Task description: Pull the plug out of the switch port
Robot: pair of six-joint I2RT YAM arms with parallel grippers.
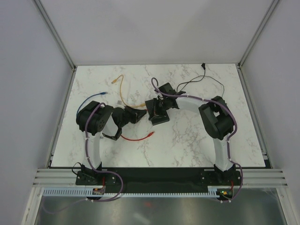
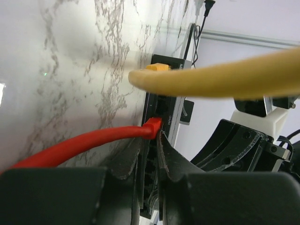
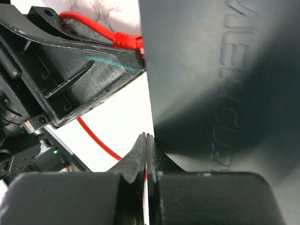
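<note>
Red plug sits just beyond left pincer.

Free room and obstructions around the network switch. Bare marble table is lying open at the near right and along the far edge, while the centre is being crowded by both arms. The left gripper is occupying the approach to the red plug, its fingers flanking the port face and leaving only a narrow slot. The yellow cable is crossing the port face just beyond that plug. The right gripper, fingers pressed together, is standing against the switch casing, blocking that side. The red cable, blue cable and black cable are trailing across the table.
</note>
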